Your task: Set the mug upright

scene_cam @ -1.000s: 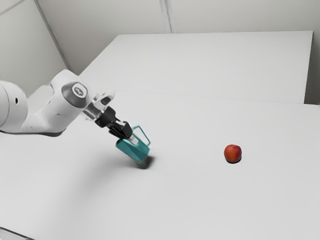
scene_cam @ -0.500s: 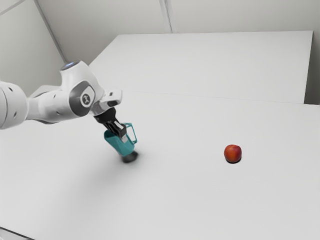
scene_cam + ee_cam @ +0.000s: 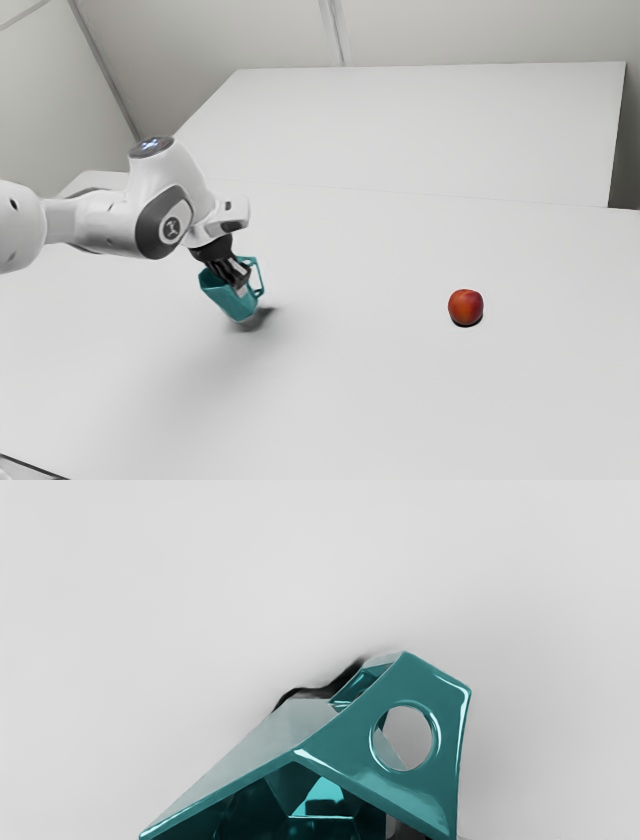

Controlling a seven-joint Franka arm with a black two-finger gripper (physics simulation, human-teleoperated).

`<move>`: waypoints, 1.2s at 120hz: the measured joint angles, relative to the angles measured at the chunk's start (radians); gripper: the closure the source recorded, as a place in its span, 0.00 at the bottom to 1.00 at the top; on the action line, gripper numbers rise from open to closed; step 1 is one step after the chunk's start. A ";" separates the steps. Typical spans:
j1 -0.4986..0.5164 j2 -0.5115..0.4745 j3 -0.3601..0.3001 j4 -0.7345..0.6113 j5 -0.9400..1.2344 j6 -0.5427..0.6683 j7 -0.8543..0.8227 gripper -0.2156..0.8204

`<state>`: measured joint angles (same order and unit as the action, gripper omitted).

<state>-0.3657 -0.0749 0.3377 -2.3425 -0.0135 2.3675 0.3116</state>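
One tilted mug, one red fruit

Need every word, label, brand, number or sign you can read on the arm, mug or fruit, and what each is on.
No legible text.
Arm: round emblem on a joint, too small to read.
Arm, dark cap: pale marks, too small to read.
Mug: none on the faces that show.
Red fruit: none on the side that shows.

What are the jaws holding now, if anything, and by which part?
The teal mug, by its body near the handle; exactly where each jaw presses, I can't tell.
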 joint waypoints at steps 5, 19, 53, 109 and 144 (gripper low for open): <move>0.002 -0.001 0.001 0.000 0.014 -0.006 -0.015 0.97; -0.008 -0.002 0.002 -0.002 0.035 -0.025 -0.052 0.97; -0.009 0.003 0.010 -0.005 0.048 -0.091 -0.124 0.96; -0.009 0.037 0.010 -0.002 0.038 -0.118 -0.187 0.86; -0.010 0.026 0.011 0.016 0.050 -0.128 -0.196 0.39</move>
<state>-0.3759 -0.0491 0.3482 -2.3267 0.0360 2.2400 0.1156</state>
